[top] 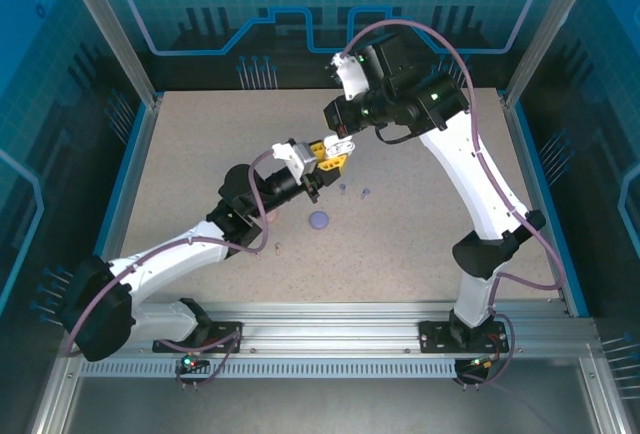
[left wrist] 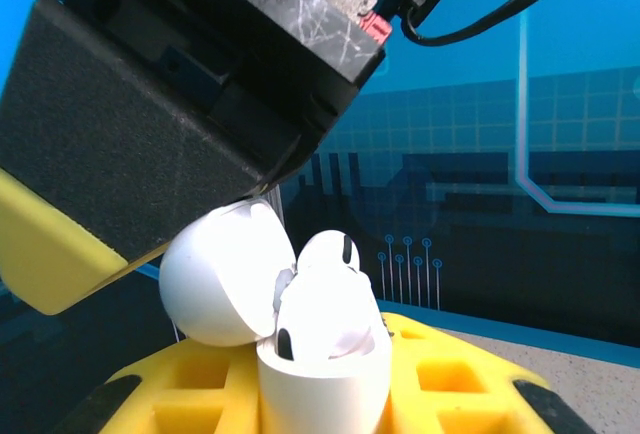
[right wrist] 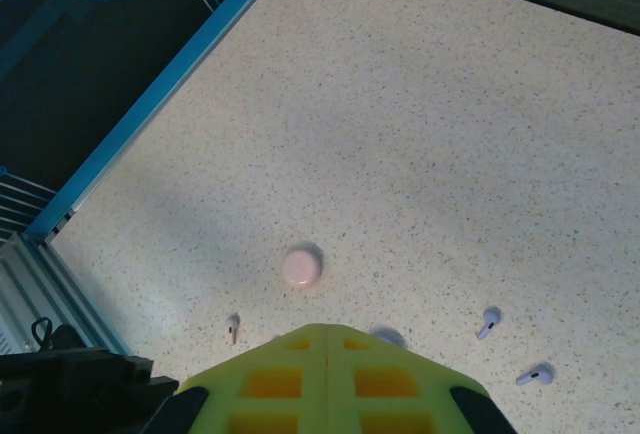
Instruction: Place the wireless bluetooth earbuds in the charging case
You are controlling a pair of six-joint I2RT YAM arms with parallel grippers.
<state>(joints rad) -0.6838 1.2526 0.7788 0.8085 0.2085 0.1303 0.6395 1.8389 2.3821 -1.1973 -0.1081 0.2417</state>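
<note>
White earbuds (left wrist: 320,316): two, seated side by side in the open white charging case (left wrist: 320,394), rounded heads upward, inside the grasp of the left end effector (top: 327,154).
Charging case: upright, pinched between the two yellow fingers (left wrist: 455,374) of the left end effector.
Lid (left wrist: 215,284): hinged open and tipped back to one side of the case. Its upper curve sits right under the black pad of the right end effector, and appears to touch it.
Left end effector: closed around the case body, one finger on each side.
Right end effector (right wrist: 328,342): yellow fingers pressed together with nothing between them, positioned just behind the left end effector and the open case, at about the same height.
Purple earbuds (right wrist: 488,321): two, lying loose on the surface (right wrist: 420,104) below the right end effector, off to the right of its fingertips in its own view, near each other but not touching.
Lone earbud (right wrist: 232,328): lying on the surface below and to the left of the same fingertips; colour too faint to judge.
Round case (right wrist: 301,268): pale, closed, flat on the surface just ahead of the right end effector's fingertips, between the lone earbud and the purple pair.
Arms: both reach toward the middle of the surface, and their end effectors meet there.
</note>
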